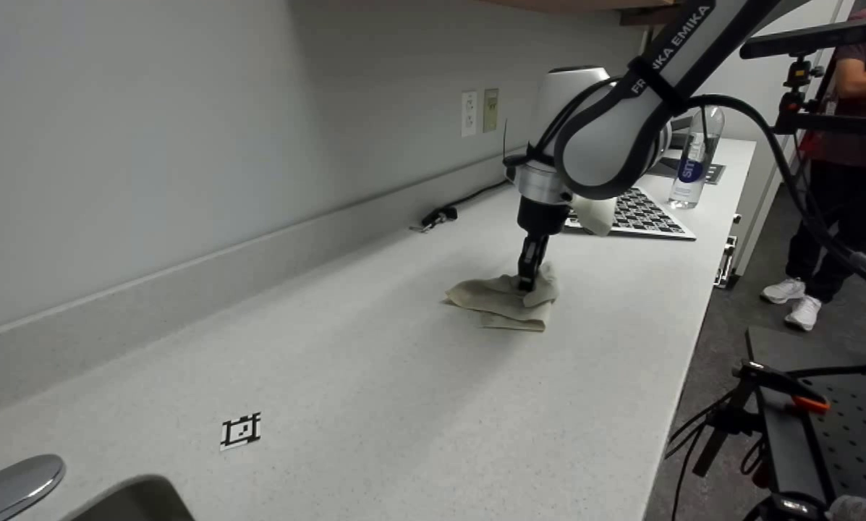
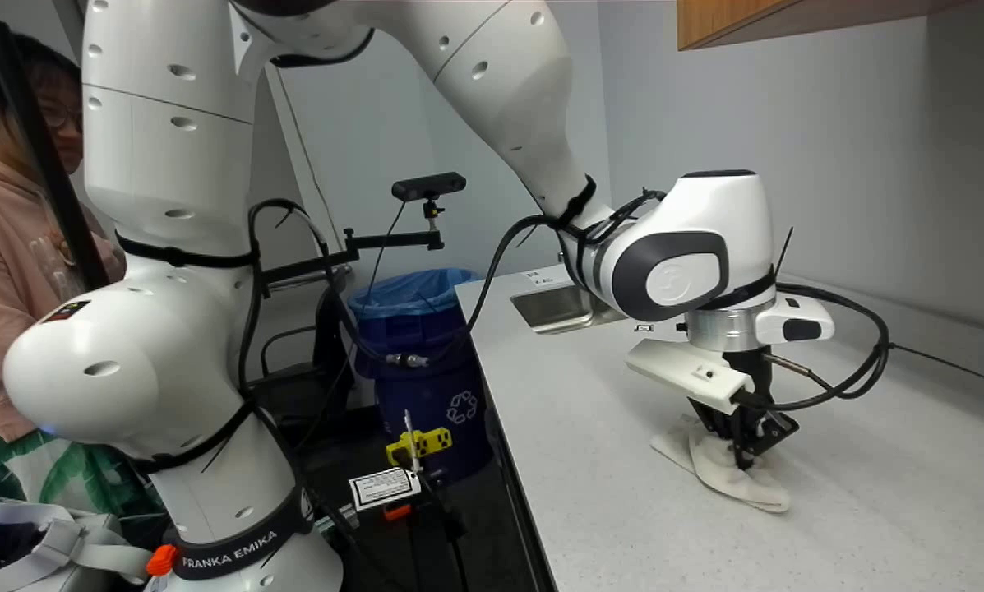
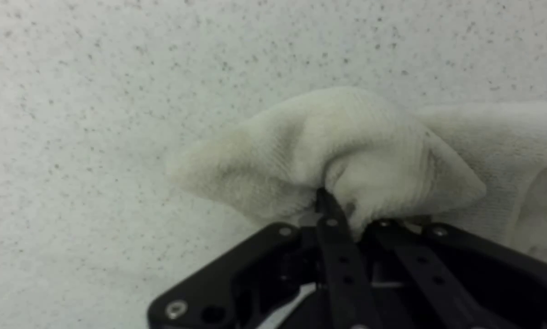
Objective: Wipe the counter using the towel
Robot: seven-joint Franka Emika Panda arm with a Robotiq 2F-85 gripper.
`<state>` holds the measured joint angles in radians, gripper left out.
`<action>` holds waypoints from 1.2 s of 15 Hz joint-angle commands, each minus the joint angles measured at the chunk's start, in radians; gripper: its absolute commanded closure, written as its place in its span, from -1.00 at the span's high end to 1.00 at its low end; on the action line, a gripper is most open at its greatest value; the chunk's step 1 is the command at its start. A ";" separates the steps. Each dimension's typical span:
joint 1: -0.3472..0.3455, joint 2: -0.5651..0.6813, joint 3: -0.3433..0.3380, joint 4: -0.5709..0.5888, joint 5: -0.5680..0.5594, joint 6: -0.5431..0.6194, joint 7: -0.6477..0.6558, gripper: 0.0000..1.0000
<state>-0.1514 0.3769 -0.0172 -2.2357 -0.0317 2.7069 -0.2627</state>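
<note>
The towel is a crumpled beige-white cloth. It lies bunched on the counter in both exterior views (image 1: 494, 299) (image 2: 718, 473) and fills the middle of the wrist view (image 3: 296, 137). The counter is pale and speckled (image 1: 404, 405) (image 2: 574, 460) (image 3: 95, 114). My gripper points down onto the towel, low over the counter, in both exterior views (image 1: 527, 282) (image 2: 742, 460). In the wrist view the gripper (image 3: 348, 212) is shut on the bunched cloth, with folds between and around the fingers. The tip of one finger is hidden by the towel.
A checkered board (image 1: 650, 213) and a water bottle (image 1: 693, 166) stand behind the arm. A black cable plug (image 1: 440, 215) lies near the wall. A small printed marker (image 1: 241, 431) and a sink (image 2: 557, 308) are farther along the counter. A blue bin (image 2: 426, 395) stands beside it.
</note>
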 commanded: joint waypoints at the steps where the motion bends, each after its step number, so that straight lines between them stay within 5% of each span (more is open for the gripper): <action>1: 0.018 0.136 0.069 0.076 0.030 -0.049 -0.038 -0.96; 13: 0.021 0.206 0.258 0.168 0.127 -0.158 -0.237 -0.96; 18: 0.030 0.220 0.259 0.180 0.110 -0.185 -0.262 -0.96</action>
<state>-0.1467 0.4651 0.2469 -2.0833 0.0534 2.5391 -0.4880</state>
